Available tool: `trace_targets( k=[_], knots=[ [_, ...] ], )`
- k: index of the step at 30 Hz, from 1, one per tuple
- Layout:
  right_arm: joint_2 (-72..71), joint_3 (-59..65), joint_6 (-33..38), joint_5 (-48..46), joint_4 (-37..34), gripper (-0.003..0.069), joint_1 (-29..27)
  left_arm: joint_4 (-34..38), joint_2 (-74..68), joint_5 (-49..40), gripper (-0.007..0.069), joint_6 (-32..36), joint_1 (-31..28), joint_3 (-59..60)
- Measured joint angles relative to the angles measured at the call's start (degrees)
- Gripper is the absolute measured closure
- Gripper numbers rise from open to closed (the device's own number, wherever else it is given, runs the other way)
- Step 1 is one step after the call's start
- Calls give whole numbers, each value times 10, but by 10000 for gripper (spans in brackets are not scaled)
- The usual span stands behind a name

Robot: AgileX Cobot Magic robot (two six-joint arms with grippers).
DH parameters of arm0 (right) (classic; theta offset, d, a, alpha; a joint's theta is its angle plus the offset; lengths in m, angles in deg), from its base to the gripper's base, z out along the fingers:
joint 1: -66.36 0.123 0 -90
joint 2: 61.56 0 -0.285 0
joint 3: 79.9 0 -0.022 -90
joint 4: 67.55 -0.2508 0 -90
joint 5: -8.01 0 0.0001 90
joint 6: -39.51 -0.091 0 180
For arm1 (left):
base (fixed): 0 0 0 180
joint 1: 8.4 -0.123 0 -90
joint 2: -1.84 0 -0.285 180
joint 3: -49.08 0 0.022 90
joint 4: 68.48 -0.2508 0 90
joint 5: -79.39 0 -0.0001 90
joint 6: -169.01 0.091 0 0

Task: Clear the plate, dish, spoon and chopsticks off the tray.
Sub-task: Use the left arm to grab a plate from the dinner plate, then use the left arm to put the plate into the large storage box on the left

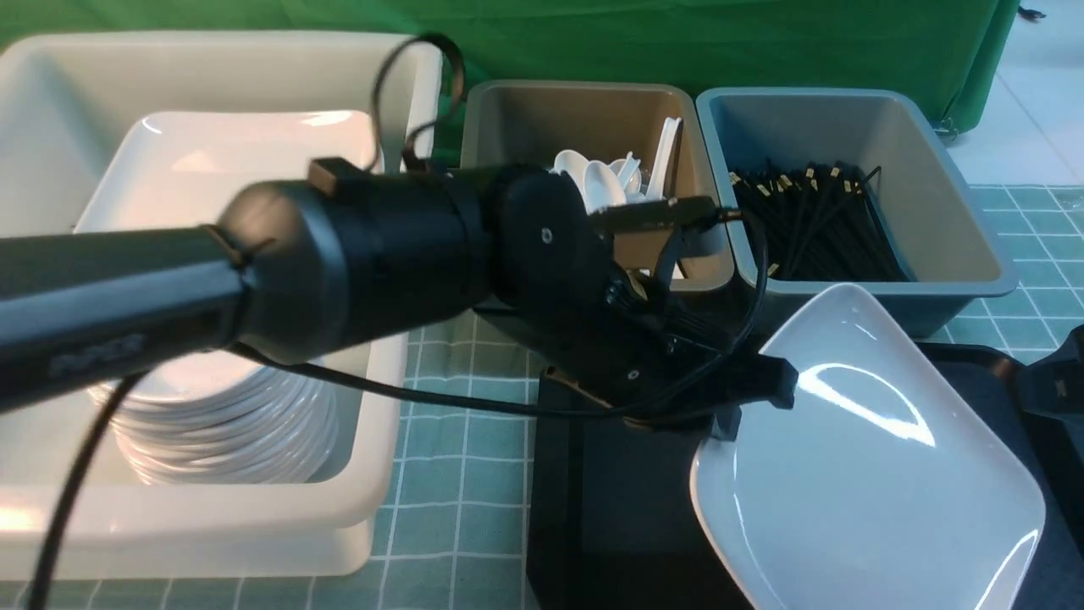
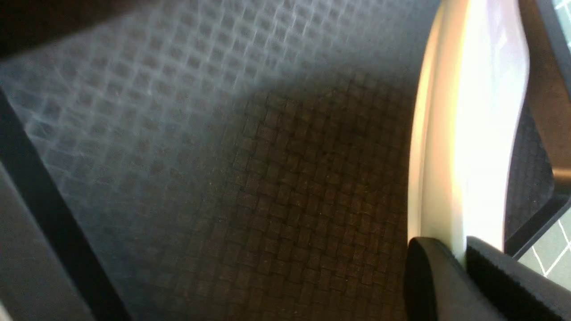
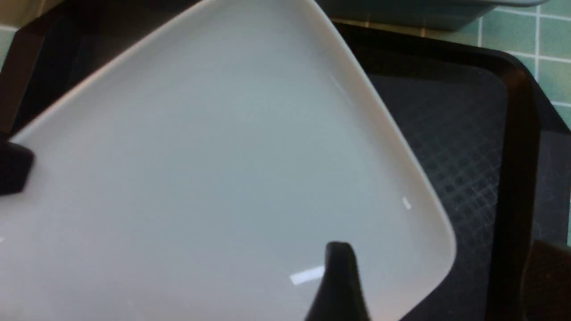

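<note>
1. left gripper [image 1: 749, 402] is clamped on the left rim of the plate [image 1: 872, 474], one finger above it and one beneath.
2. plate lies tilted over the right part of the tray [image 1: 610, 508], with its far corner in front of the grey-blue tub [image 1: 974, 254].
3. right gripper [image 3: 441, 285] stands wide, jaws spread about the plate's right corner.
</note>
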Motion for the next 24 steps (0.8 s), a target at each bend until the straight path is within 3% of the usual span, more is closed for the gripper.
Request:
trace_targets(
  k=[15,24],
  knots=[
    [0,0,0,10,0,125,0,-67,35,-36,609,-25,-16,-18],
    [0,0,0,14,0,125,0,-80,69,-92,606,-36,-64,-89]
  ],
)
